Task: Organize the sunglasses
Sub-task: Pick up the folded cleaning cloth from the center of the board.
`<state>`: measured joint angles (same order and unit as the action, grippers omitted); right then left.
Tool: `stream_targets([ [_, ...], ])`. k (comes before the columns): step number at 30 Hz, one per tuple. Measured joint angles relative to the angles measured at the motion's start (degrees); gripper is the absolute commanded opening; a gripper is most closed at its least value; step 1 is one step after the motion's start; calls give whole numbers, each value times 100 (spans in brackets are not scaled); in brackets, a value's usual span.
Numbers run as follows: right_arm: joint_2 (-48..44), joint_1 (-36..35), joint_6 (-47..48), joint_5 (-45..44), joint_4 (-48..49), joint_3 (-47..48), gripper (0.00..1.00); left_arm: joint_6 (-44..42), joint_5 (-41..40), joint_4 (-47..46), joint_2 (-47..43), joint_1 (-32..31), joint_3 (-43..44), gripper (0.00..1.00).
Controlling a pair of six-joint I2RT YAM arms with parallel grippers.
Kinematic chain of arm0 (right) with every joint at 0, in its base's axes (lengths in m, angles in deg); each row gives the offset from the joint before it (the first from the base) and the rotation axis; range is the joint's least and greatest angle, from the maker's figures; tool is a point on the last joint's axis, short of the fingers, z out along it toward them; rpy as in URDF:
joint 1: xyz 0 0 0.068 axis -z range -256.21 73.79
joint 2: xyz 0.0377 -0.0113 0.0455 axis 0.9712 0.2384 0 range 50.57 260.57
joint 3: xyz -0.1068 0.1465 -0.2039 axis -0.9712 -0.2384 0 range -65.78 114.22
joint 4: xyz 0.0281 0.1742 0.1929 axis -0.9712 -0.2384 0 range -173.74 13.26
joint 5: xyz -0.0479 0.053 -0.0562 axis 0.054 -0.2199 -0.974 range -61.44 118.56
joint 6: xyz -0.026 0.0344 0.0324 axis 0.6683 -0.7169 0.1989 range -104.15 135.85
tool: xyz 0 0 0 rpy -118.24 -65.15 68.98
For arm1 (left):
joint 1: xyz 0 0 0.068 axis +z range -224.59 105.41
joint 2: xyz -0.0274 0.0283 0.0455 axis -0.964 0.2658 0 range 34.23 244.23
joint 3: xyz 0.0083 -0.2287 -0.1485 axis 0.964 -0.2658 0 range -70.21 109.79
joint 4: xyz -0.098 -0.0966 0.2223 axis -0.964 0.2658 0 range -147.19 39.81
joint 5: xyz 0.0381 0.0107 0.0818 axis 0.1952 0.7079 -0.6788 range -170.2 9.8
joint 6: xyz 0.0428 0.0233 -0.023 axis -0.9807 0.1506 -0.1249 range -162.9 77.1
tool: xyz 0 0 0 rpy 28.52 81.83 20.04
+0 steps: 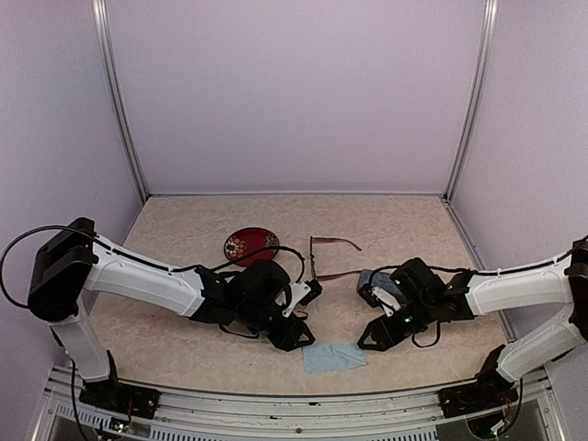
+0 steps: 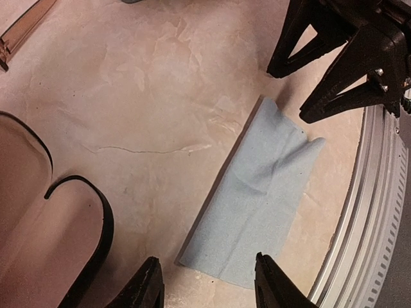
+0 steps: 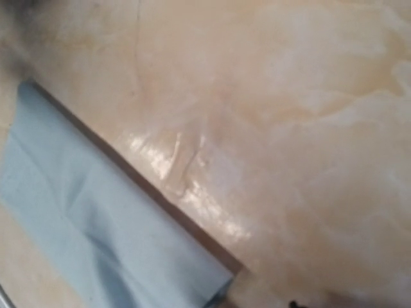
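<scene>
Hovering over the light-blue cloth (image 2: pixel 257 192) at the desk's near edge, the left gripper (image 2: pixel 205 273) and right gripper (image 2: pixel 287 95) both have fingers spread, holding nothing. Reddish-brown sunglasses (image 1: pixel 314 259) sit mid-desk, and the black-framed sunglasses (image 2: pixel 108 224) lie just beside the left gripper.

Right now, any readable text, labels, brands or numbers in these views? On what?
None readable.
The round dark-red case carries a pale pattern, too small to tell if it is lettering.
The light-blue cloth and the reddish-brown-framed sunglasses show no print.
</scene>
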<state>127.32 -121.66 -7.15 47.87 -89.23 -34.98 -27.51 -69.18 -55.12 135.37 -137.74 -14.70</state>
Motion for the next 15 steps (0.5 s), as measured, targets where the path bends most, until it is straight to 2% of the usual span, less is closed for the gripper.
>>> stream_targets([
  [15, 525, 74, 127, 568, 597, 22, 46, 68, 365, -4, 391, 96, 0, 48],
])
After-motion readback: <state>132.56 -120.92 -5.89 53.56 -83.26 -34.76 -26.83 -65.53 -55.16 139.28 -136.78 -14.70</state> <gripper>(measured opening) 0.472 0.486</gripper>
